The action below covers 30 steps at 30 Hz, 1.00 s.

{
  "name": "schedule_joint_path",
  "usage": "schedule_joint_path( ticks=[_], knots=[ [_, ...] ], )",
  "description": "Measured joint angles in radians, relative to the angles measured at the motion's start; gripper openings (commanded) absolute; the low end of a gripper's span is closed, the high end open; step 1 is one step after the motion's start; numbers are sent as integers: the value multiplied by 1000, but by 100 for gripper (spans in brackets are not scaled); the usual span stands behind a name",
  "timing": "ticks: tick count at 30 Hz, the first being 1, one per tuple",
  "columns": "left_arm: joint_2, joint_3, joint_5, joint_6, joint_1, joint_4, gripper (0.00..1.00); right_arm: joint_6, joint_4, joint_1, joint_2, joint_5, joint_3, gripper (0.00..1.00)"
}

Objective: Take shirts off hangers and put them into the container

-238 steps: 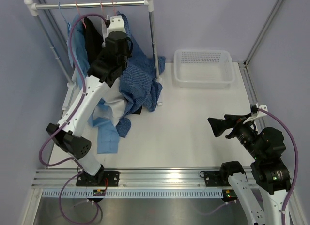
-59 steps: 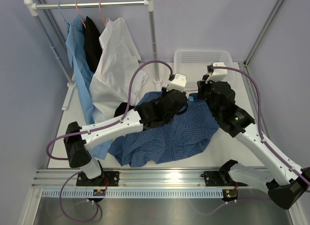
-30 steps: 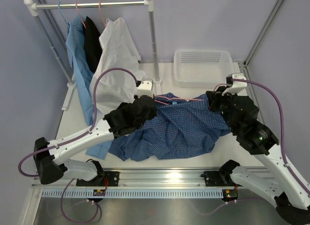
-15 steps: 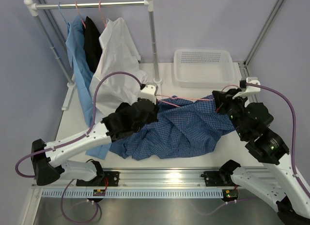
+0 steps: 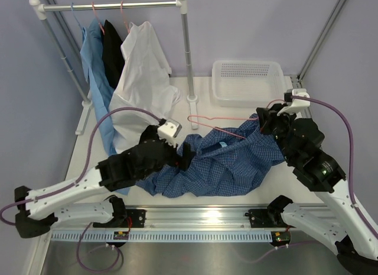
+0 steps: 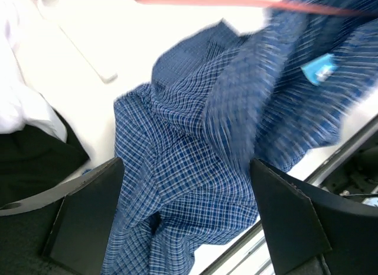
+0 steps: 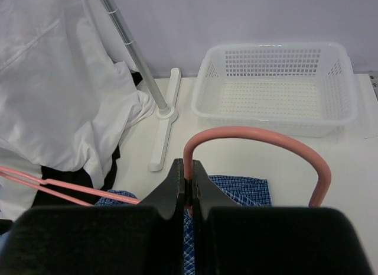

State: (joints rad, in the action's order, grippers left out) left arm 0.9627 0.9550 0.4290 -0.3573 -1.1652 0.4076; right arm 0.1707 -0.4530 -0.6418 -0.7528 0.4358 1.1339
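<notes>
Blue-checked shirt (image 5: 236,162) lies crumpled on the table (image 5: 263,189), near the white container (image 5: 248,99) but outside it; right gripper (image 7: 188,189) pinches tight on the hook of the pink hanger (image 7: 248,131); left gripper (image 6: 186,216) spreads wide above the cloth, holding nothing

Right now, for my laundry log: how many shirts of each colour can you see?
Blue checked shirt: 1
White shirt: 1
Black shirt: 1
Light blue shirt: 1
Total: 4
</notes>
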Motion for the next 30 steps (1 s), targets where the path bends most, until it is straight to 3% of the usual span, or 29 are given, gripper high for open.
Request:
schedule_joint_path(
  ticks=[4, 9, 13, 20, 26, 30],
  knots=[
    [-128, 9, -51, 80, 48, 29, 93, -20, 32, 2, -11, -14, -35, 0],
    [-143, 87, -183, 186, 155, 93, 94, -48, 73, 2, -39, -77, -80, 0],
    [-74, 177, -298, 265, 169, 118, 84, -72, 98, 2, -76, -164, -88, 0],
    [114, 358, -477, 400, 209, 190, 83, -116, 134, 3, -115, -318, -88, 0],
    [191, 387, -644, 464, 272, 243, 79, -135, 158, 3, -119, -407, -88, 0],
    [227, 385, -717, 482, 282, 272, 71, -141, 172, 3, -119, -446, -88, 0]
  ],
)
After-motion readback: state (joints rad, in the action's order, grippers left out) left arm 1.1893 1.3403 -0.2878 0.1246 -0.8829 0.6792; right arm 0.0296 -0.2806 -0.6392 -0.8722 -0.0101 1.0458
